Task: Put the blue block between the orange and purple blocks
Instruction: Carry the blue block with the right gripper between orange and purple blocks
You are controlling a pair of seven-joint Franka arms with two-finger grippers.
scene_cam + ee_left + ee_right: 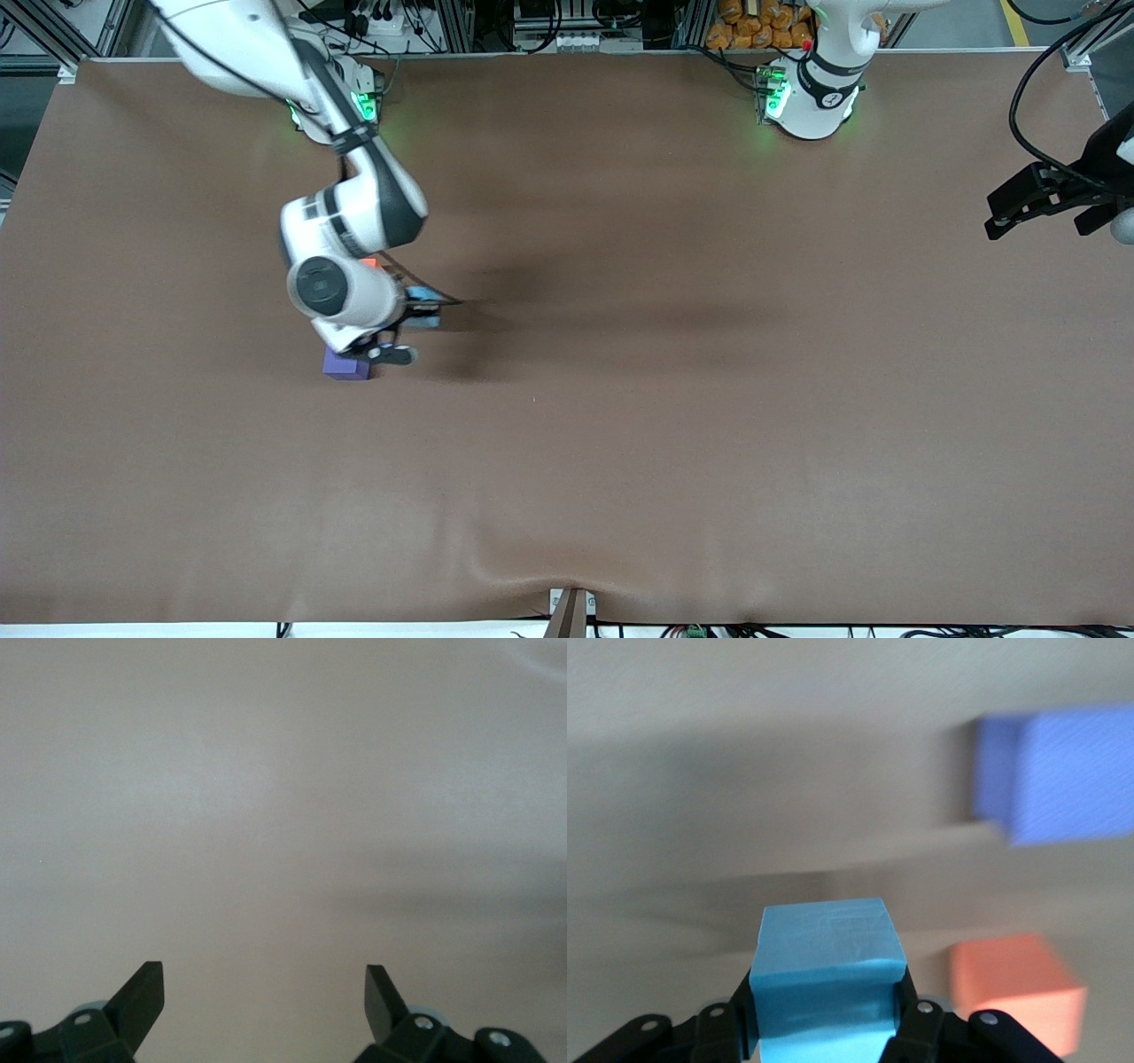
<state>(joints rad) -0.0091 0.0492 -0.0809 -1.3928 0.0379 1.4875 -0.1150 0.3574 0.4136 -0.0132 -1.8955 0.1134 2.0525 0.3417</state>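
Front view: three cubes. Right claw [824,1028] clamps the blue block [828,979] beside purple block [345,364] and orange block [370,262]; left claw [264,1005] waits apart.

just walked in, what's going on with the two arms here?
The right gripper is shut on the blue block, low over the table toward the right arm's end. The purple block and the orange block sit on the table there, with the purple one nearer the front camera and a gap between them. The arm hides most of that gap, so the blue block does not look placed yet. The left gripper waits open over bare table at its own end.
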